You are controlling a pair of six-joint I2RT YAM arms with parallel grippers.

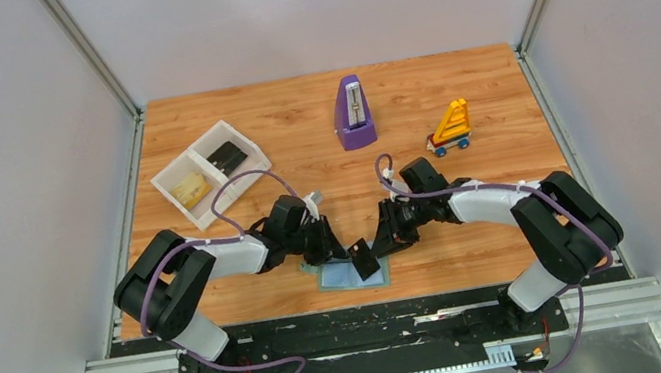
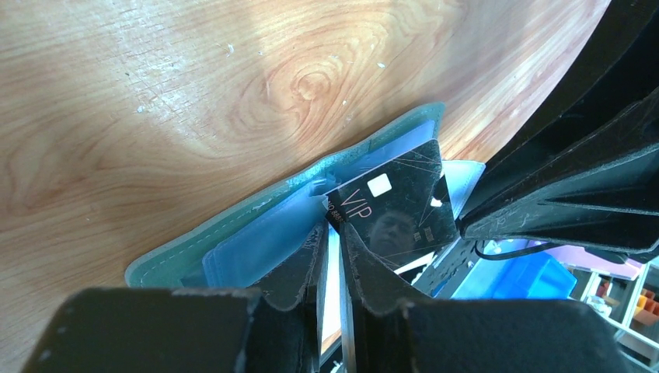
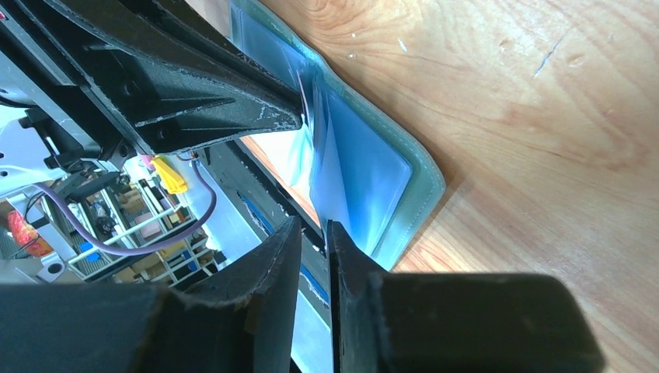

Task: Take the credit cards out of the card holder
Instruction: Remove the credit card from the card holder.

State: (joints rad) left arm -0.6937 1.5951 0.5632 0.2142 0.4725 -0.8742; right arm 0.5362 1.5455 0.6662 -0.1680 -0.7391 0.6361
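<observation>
Wooden worktop (image 1: 274,115); open card holder (image 1: 337,278) lies at its near edge; left tool (image 2: 334,227) pinches a clear sleeve (image 2: 256,249), likely steadying it; dark credit card (image 2: 392,206) juts out beside right tool (image 3: 313,225), fingers nearly together, grip unclear.

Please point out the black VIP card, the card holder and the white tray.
black VIP card (image 2: 392,211), left wrist view, middle of its face.
card holder (image 2: 256,247), left wrist view, blue inner pocket.
white tray (image 1: 175,202), top external view, left wall.
</observation>
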